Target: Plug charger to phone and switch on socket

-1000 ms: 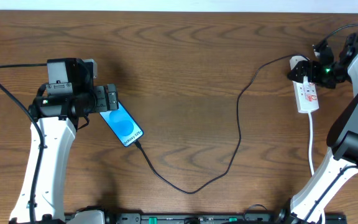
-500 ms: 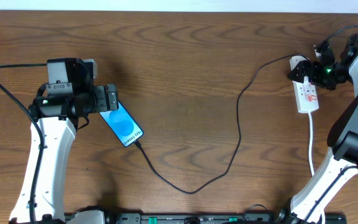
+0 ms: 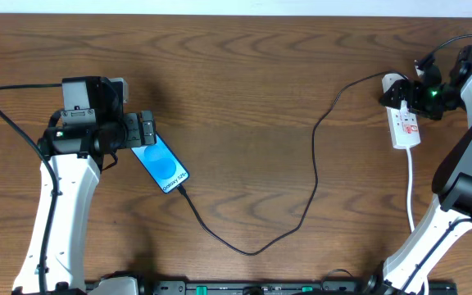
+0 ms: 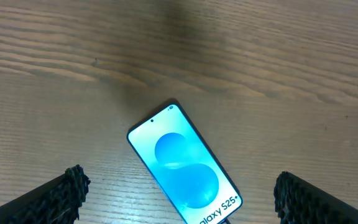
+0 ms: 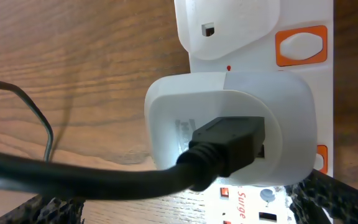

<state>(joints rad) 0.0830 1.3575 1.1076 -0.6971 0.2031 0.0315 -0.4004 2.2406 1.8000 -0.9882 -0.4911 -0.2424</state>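
The left pincer (image 3: 143,131) stands wide open at the left of the desk (image 3: 244,74) and holds nothing. Its two dark fingertips (image 4: 67,190) sit at the bottom corners of the left wrist view, with the phone (image 3: 163,166) lying flat between them. The phone is slim and black-edged. Its screen is bright blue with a lighter circle, and that wrist view makes the "Galaxy S25" lettering readable.

The overhead view alone shows the whole charger (image 3: 315,164), a thin black cable. It meets the phone's lower end, sags toward the near edge, then climbs right to the socket (image 3: 406,127). I cannot tell whether its tip is fully seated.

The socket is a white strip with red marks and lies at the far right. The right pincer (image 3: 416,90) hovers over its top end, jaws wide, gripping nothing. The right wrist view shows a white adapter (image 5: 229,99) with a black plug (image 5: 229,146) in it, and an orange switch (image 5: 300,45) beside it.
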